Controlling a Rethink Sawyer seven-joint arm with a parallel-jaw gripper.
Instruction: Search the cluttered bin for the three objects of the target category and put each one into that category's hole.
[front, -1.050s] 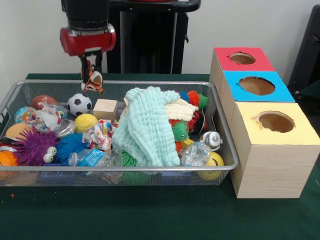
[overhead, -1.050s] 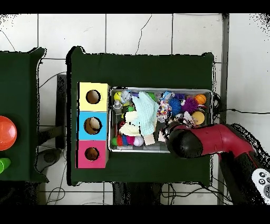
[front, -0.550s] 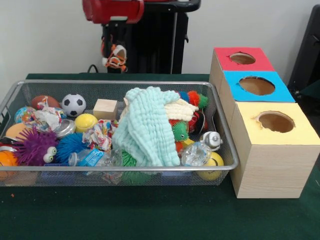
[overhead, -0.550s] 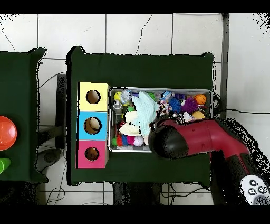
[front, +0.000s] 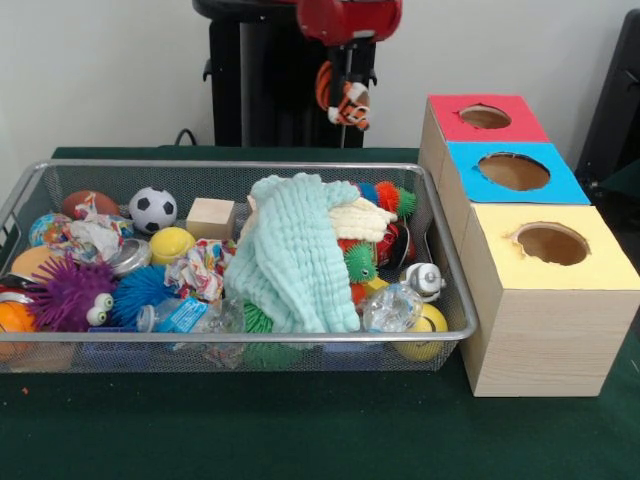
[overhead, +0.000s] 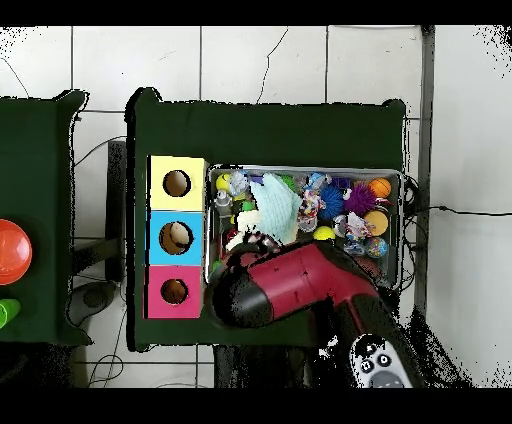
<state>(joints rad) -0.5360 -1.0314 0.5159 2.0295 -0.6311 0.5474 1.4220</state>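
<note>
The pincer (front: 347, 88) hangs high, its fingers closed on a small orange, white and black striped toy (front: 349, 102), which dangles clear of everything. Below and to its left in the front view lies the wire bin (front: 455, 300) of clutter; to its right and lower stand the red box (front: 450, 122), blue box (front: 560, 185) and yellow box (front: 600, 270). The toy looks soft and light, likely plush, so a pinch across its middle should hold; it may swing or sag.

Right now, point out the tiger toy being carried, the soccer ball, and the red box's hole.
tiger toy (front: 347, 100), front view, striped body
soccer ball (front: 153, 209), front view, middle
red box's hole (front: 485, 117), front view, opening's centre
</note>
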